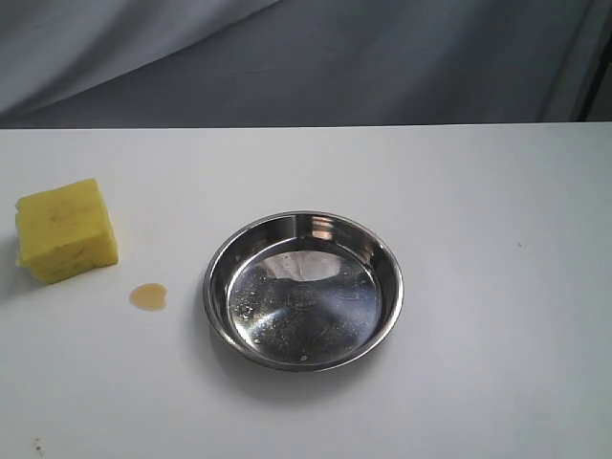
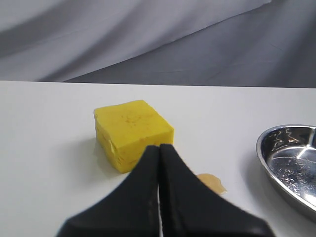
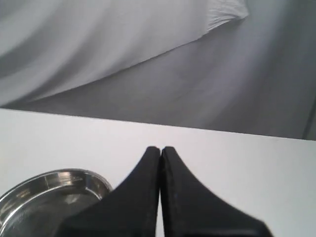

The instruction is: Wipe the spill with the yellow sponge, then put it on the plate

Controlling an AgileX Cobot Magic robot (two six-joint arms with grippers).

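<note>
The yellow sponge point(image 1: 67, 230) lies on the white table at the far left. Just right of it and nearer the front is the small amber spill point(image 1: 148, 296). The steel plate point(image 1: 222, 260) sits mid-table with nothing in it. Neither gripper shows in the exterior view. In the left wrist view my left gripper point(image 2: 159, 146) is shut and holds nothing, its tips in front of the sponge point(image 2: 132, 132), with the spill point(image 2: 212, 182) and the plate point(image 2: 269, 139) off to one side. My right gripper point(image 3: 161, 148) is shut and holds nothing, high above the table.
A grey cloth backdrop point(image 1: 306, 57) hangs behind the table's far edge. The bare white tabletop point(image 1: 497, 287) stretches to the right of the plate.
</note>
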